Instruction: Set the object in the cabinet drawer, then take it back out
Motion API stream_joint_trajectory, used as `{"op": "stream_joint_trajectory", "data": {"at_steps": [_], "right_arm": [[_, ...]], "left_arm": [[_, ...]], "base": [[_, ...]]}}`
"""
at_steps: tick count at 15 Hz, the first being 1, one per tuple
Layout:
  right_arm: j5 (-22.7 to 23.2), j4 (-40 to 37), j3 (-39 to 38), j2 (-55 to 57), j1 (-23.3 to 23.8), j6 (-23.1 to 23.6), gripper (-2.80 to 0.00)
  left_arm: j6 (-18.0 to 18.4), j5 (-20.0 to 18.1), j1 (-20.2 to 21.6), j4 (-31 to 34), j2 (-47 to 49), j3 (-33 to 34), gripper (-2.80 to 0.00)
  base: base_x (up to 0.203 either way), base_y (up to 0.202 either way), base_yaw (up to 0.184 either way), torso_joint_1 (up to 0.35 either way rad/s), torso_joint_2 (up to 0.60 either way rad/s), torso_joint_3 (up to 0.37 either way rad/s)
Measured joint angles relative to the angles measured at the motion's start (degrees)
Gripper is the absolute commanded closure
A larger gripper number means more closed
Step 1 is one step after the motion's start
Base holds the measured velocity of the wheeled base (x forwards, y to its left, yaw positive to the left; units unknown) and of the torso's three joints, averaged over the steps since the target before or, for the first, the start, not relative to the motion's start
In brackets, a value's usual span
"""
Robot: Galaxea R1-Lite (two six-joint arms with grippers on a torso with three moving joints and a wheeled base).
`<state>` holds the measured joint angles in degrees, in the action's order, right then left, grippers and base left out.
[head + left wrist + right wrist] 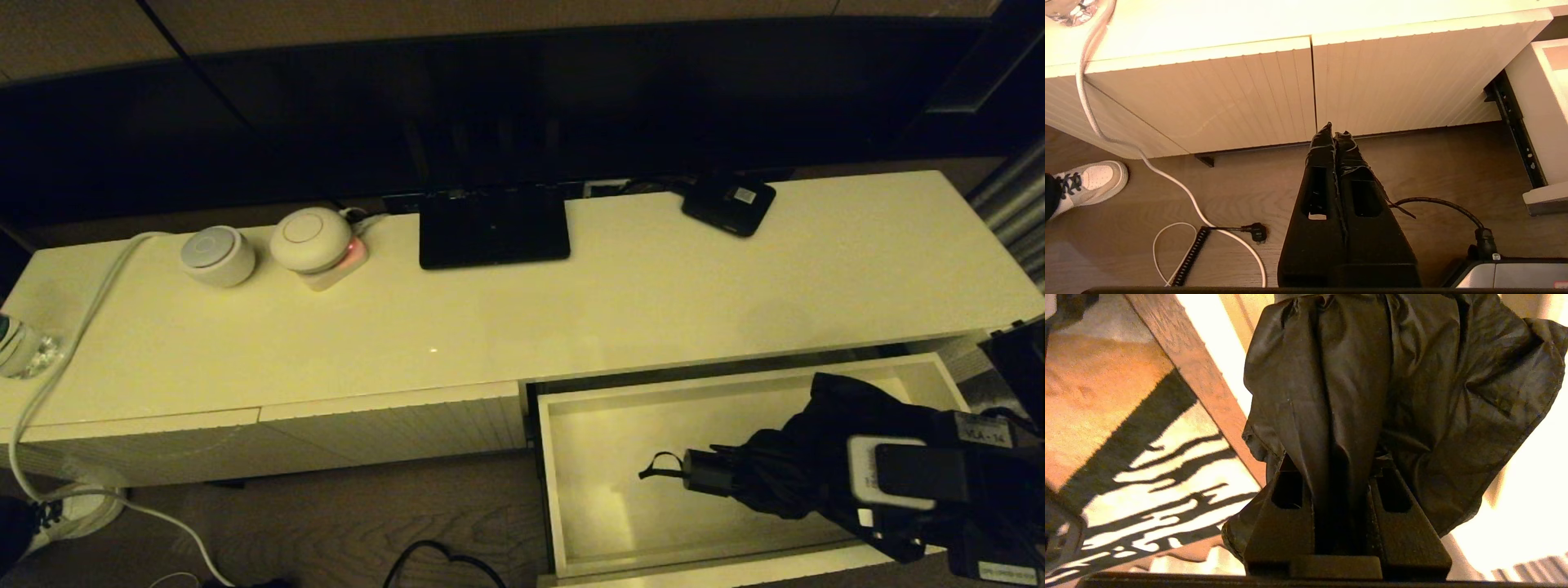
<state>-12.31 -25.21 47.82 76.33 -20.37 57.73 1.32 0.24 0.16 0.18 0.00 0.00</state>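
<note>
— Here, nearest the camera, what is the right gripper [1337, 473] doing?

— Its fingers [1282, 514] are clamped on the bunched canopy of the umbrella [784, 469], over the front right corner of the open cabinet drawer [549, 490]; the handle points toward the drawer's left wall. Whether the umbrella touches the floor of the drawer cannot be told.

— And the risk?

— The hold is on loose fabric, so the umbrella could sag, slip or snag its canopy on the drawer's front edge.

— The left gripper [1334, 130]?

— Parked low before the closed ribbed panels [1249, 94], fingers pressed together, empty.

— Farther back?

— A flat black stand [493, 226] and a small black box [729, 202] at the cabinet top's rear edge.
</note>
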Motion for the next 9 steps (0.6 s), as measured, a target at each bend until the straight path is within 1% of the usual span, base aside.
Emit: {"op": "stream_joint_trajectory", "data": {"at_steps": [3, 9], "right_arm": [[1.3, 4.3, -0.8, 5.7, 2.0, 0.1, 0.00], [2.1, 11.0, -1.1, 13.5, 3.7, 0.4, 0.00]], "left_arm": [[0.0, 0.0, 0.0, 0.0, 0.0, 0.0, 0.00], [0.0, 0.0, 0.0, 0.0, 0.0, 0.0, 0.00]], "base": [[0.000, 0.000, 0.000, 0.000, 0.00, 0.000], [0.000, 0.000, 0.000, 0.000, 0.00, 0.000]]}}
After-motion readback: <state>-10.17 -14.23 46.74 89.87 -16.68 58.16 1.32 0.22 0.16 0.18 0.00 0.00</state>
